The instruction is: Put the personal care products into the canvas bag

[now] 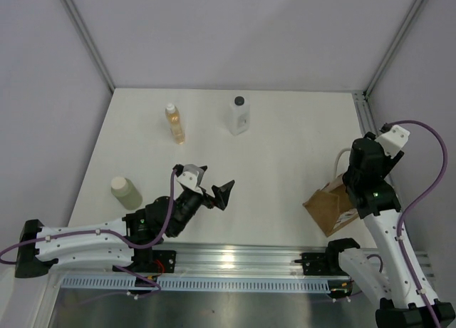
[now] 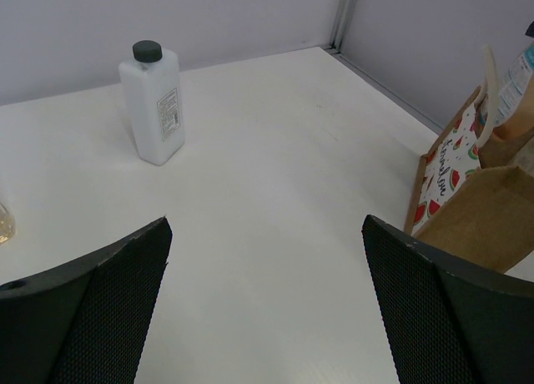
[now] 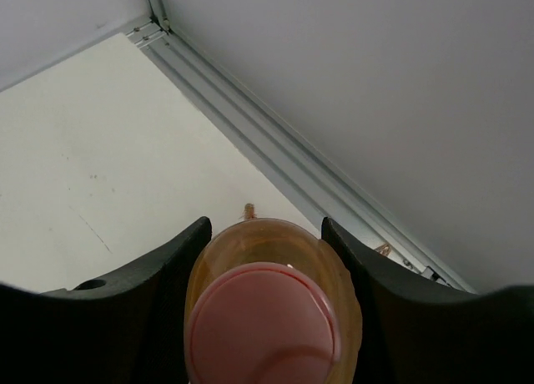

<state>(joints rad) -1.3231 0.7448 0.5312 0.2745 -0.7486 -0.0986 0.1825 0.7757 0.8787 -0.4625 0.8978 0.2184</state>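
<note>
1. The left pincer point(image 1: 212, 181) sits low and left of centre in the top view. Its two dark fingers are spread wide apart and hold nothing.
2. In the left wrist view, only bare white surface point(image 2: 275, 175) shows between those fingers.
3. The right pincer point(image 3: 265, 229) is closed on the orange bottle point(image 3: 271, 309). In the right wrist view a finger presses on each side of the bottle, and its pink cap faces the camera at the bottom centre of the frame.
4. In the top view the right arm's wrist hangs at the right of the frame, just above the upper edge of the canvas bag point(image 1: 328, 210). The bottle itself is hidden under the wrist there.
5. The canvas bag stands at the lower right of the top view, on the surface near the right arm's base. The left wrist view shows a watermelon print point(image 2: 450, 171) on one side of it.
6. The amber bottle point(image 1: 174, 123) stands in the upper left part of the surface, with its white cap up.
7. The clear squarish bottle point(image 1: 239, 115) stands upright to the right of the amber bottle, well apart from it.
8. The pale-green cylinder point(image 1: 126, 192) stands at the left edge of the surface, near the left arm.
</note>
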